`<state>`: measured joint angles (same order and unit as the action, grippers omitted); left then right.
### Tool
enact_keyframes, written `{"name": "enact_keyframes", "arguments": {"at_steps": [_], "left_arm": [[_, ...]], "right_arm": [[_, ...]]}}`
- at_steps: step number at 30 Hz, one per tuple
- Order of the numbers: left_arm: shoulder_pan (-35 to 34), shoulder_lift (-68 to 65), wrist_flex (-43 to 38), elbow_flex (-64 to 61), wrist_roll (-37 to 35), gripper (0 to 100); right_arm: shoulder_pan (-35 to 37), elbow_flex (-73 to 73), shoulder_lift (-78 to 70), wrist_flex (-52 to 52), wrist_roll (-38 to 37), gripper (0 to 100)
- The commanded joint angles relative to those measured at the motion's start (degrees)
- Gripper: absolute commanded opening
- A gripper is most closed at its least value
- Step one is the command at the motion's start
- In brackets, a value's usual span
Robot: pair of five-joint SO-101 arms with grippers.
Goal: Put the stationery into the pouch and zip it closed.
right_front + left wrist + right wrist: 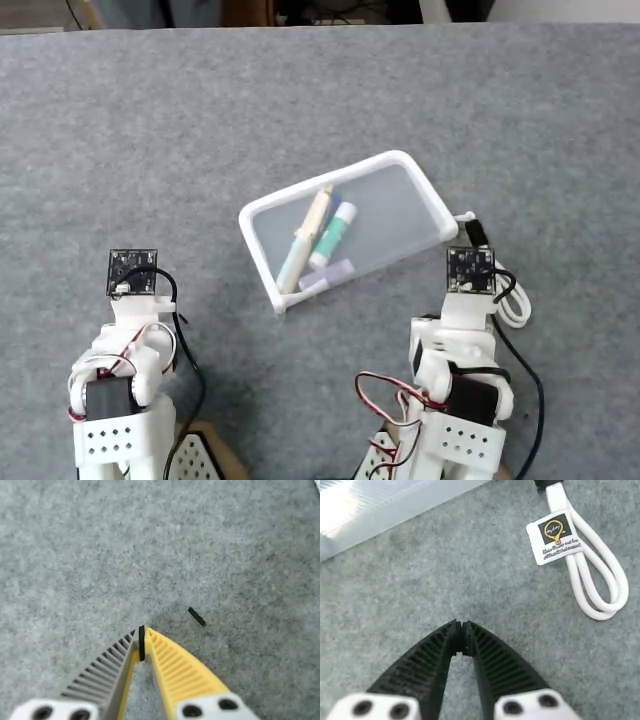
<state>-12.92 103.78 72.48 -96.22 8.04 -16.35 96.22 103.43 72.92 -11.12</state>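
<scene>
This looks like a robotics lab or a maker's workbench. A counter covered in grey felt-like fabric [320, 100] carries two white printed-plastic robot arms [125, 400], side by side. Their bare red and black servo wires [385, 392] and small black circuit boards [133, 272] are left exposed rather than housed.

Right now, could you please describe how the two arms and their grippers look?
The left arm and right arm are white plastic with black motors, red wires and black cables. The left gripper is ribbed, grey and yellow; the right gripper is ribbed black.
</scene>
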Motion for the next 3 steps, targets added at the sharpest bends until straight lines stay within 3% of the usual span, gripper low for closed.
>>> {"name": "enact_keyframes", "arguments": {"at_steps": [1,3], "left_arm": [[-0.40,0.26,0.35,-1.10,0.09,3],[-0.40,0.26,0.35,-1.10,0.09,3]], "right_arm": [[-0.97,0.48,1.71,0.09,-0.44,1.4],[-0.97,0.48,1.71,0.09,-0.44,1.4]]}}
